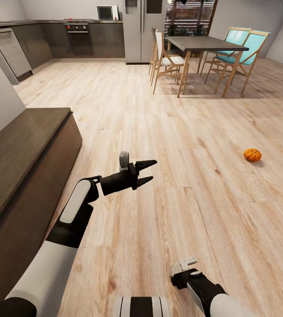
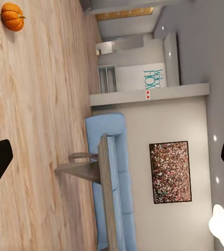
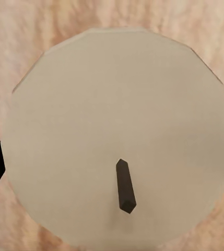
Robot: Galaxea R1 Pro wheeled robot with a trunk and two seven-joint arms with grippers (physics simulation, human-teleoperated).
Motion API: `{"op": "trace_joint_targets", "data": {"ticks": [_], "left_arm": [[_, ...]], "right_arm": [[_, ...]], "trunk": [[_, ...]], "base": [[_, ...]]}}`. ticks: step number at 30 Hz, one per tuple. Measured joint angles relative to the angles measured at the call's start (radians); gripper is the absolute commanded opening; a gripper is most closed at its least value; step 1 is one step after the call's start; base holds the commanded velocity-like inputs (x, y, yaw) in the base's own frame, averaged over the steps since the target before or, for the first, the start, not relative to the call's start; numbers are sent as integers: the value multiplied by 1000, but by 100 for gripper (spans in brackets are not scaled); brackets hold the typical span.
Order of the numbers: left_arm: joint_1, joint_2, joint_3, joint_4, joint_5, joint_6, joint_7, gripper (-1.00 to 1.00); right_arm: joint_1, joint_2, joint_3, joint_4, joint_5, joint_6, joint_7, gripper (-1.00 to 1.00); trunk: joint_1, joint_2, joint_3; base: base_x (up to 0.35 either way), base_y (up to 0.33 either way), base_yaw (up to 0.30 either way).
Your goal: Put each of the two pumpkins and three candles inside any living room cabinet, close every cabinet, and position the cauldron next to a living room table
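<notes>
left claw [image 1: 146, 172] hanging spread and empty over the floor. right claw [image 1: 181, 267] seemingly gripping a candle [image 3: 117, 136], seen end-on with its wick; grip itself not fully visible. pumpkin [image 1: 252, 154] well off to the right. best to open the closed cabinet [image 1: 24, 176] before lowering the candle in.

Open floor [image 1: 167, 132] beside cabinet [image 1: 22, 158]
</notes>
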Motion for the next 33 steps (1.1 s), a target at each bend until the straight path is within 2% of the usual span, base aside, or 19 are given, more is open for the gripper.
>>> {"op": "trace_joint_targets", "data": {"ticks": [11,18,29,33], "left_arm": [[0,0,0,0,0,1,0,100],[0,0,0,0,0,1,0,100],[0,0,0,0,0,0,0,100],[0,0,0,0,0,0,0,100]], "right_arm": [[0,-1,0,-8,1,-5,8,-100],[5,2,2,-128,1,6,9,-100],[12,2,2,-220,-1,12,9,-100],[13,2,1,-279,1,87,8,-100]], "trunk": [[0,0,0],[0,0,0],[0,0,0],[0,0,0]], "base": [[0,0,0],[0,0,0],[0,0,0],[0,0,0]]}}
